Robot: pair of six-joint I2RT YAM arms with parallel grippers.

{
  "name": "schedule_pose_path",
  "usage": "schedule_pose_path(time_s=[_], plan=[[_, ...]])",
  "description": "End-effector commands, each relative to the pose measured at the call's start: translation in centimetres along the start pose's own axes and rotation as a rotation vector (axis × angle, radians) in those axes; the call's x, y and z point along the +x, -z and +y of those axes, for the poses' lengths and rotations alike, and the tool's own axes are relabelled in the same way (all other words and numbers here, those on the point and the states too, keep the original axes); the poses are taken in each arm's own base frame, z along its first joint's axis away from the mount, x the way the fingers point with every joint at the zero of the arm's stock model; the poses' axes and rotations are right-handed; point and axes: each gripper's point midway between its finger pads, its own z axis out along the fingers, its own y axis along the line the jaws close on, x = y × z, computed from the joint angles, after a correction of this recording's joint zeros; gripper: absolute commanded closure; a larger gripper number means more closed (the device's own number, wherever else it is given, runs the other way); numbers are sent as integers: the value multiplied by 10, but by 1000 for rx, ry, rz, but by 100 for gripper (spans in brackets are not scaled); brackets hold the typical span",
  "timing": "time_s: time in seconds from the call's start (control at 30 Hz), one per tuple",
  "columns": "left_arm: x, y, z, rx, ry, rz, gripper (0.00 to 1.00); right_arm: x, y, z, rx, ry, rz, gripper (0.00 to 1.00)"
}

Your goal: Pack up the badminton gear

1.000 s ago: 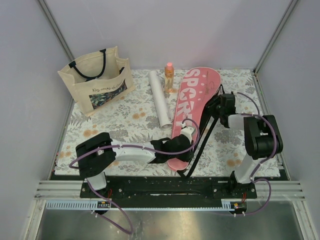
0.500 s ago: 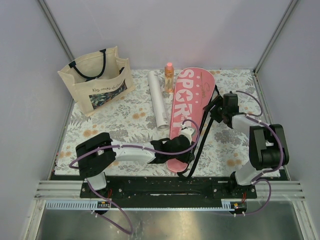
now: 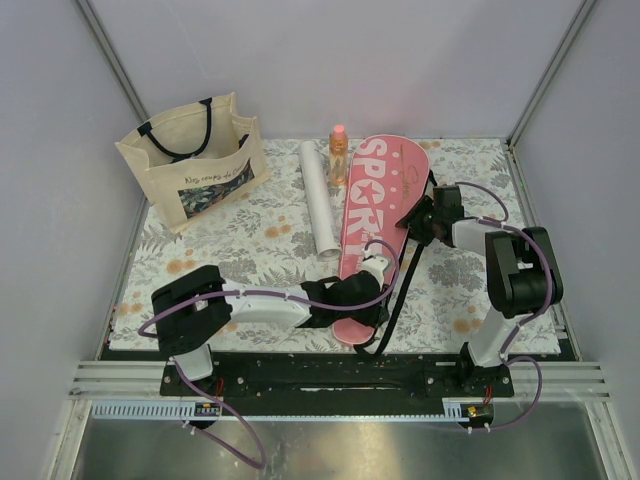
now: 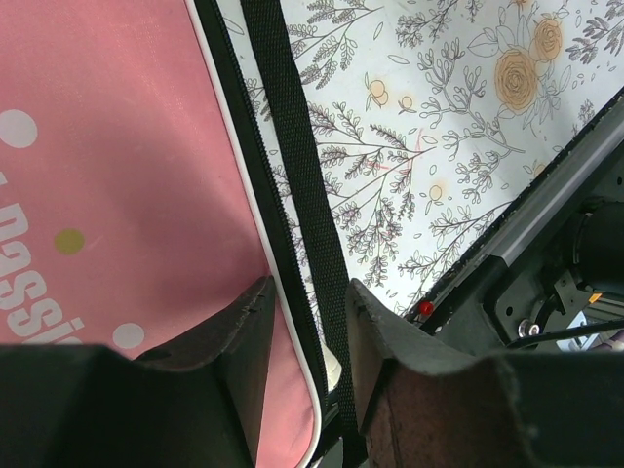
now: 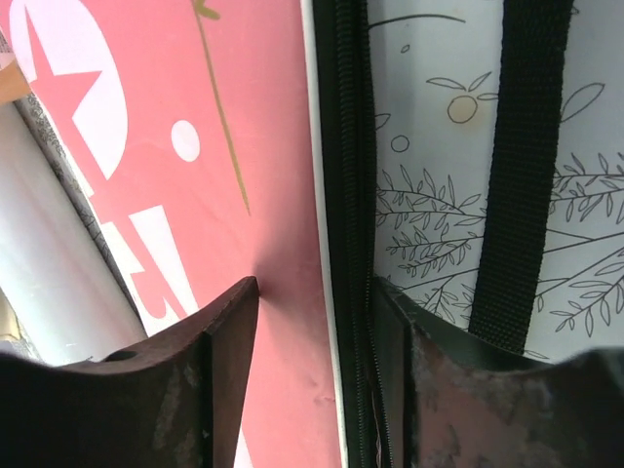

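Pink cover (image 3: 375, 215), near end between left tool's fingers, side between right tool's closing fingers

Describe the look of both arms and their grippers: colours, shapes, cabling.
Both the left arm and right arm alternate chunky black joint housings with smooth white links, and thin purple cables loop along them. The left gripper and right gripper have thick, dark matte fingers with rounded tips and scuffed faces. No markings are legible.
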Motion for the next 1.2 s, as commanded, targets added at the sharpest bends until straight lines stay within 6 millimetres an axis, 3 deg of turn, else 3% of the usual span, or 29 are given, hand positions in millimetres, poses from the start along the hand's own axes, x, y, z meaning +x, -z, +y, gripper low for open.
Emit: schedule_pose_path(time_s=[0.0, 0.1, 0.17, 0.2, 0.4, 0.5, 0.77, 0.87, 1.03, 1.17], plan=[[-11, 10, -11, 25, -12, -31, 61, 7, -3, 4, -3, -25, 21, 51], [-21, 18, -16, 35, -14, -50, 61, -8, 7, 9, 9, -4, -41, 74], [-35, 30, -24, 50, -19, -81, 60, -31, 25, 23, -9, 44, -114, 91], [-45, 37, -30, 61, -23, -107, 60, -32, 31, 22, 14, 69, -113, 99], [-107, 91, -31, -32, -101, -247, 51, -86, 83, 68, -12, 223, -255, 100], [-136, 111, -19, -103, -116, -284, 49, -108, 105, 81, 10, 300, -315, 100], [-189, 160, 53, -256, -16, -375, 43, -149, 186, 120, 0, 566, -479, 100], [-204, 183, 81, -278, 53, -416, 41, -153, 218, 138, -18, 673, -520, 100], [-221, 221, 132, -388, 160, -483, 38, -138, 263, 173, -80, 863, -574, 100], [-227, 253, 165, -470, 288, -514, 35, -106, 297, 211, -214, 998, -602, 100]])
